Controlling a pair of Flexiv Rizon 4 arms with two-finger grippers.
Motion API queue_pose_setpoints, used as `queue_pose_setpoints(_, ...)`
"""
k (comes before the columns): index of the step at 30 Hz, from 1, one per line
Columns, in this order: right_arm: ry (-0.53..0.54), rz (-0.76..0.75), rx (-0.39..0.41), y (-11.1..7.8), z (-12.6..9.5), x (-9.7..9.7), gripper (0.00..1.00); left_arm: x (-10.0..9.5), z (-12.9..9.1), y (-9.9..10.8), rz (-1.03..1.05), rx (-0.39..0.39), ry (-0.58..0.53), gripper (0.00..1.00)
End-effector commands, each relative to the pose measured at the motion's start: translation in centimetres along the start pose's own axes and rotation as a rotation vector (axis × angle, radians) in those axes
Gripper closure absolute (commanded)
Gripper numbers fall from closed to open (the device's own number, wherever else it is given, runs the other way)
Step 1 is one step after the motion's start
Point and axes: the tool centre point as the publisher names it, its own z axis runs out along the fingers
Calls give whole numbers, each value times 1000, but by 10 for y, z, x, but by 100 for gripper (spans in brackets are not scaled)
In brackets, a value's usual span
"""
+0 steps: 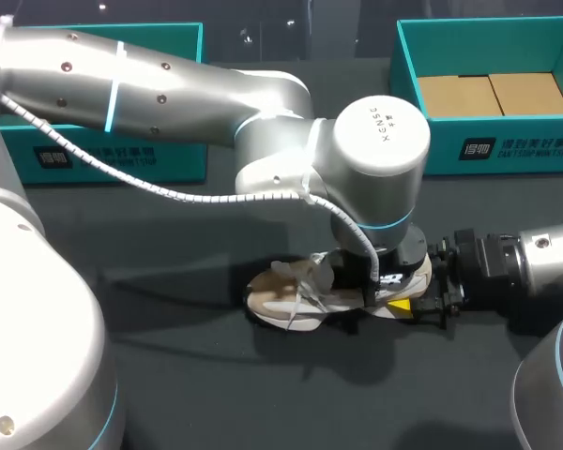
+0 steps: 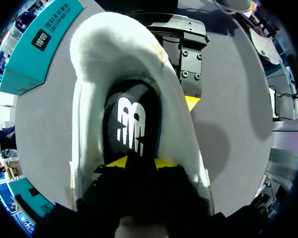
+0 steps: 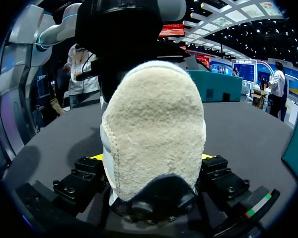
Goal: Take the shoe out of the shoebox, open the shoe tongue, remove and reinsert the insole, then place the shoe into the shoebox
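Shoe (image 1: pixel 286 302) is clamped at the heel by the right gripper (image 3: pixel 151 157), toe leftward. Insole (image 2: pixel 131 121) lies under the left gripper (image 2: pixel 139 162), grip indiscernible

Shoe (image 1: pixel 300 305) cream-white, beige suede heel. Insole (image 2: pixel 131 124) black, white logo. Shoebox (image 1: pixel 408 66) teal, tan cardboard floor. Table (image 1: pixel 216 394) dark grey. Left arm (image 1: pixel 169 84) silver, pale-blue ring.

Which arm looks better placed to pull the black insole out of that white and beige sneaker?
Probably left: the left gripper hangs over the black insole inside the white and beige sneaker, while the right gripper is shut on its heel.
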Motion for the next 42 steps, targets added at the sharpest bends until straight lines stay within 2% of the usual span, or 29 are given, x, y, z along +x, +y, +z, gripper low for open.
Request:
queue_pose_setpoints(1,0,1,5,2,1,1,100,-8,14,-4,-9,0,9,91)
queue_pose_setpoints(3,0,1,5,2,1,1,100,-11,12,-2,-15,6,16,100)
queue_pose_setpoints(8,0,1,5,2,1,1,100,-11,5,5,-19,35,35,100)
queue_pose_setpoints(20,0,1,5,2,1,1,100,-17,-17,19,-78,176,152,100)
queue_pose_setpoints(29,0,1,5,2,1,1,100,-21,-30,16,-81,265,257,100)
queue_pose_setpoints(42,0,1,5,2,1,1,100,-10,-54,11,-18,372,306,100)
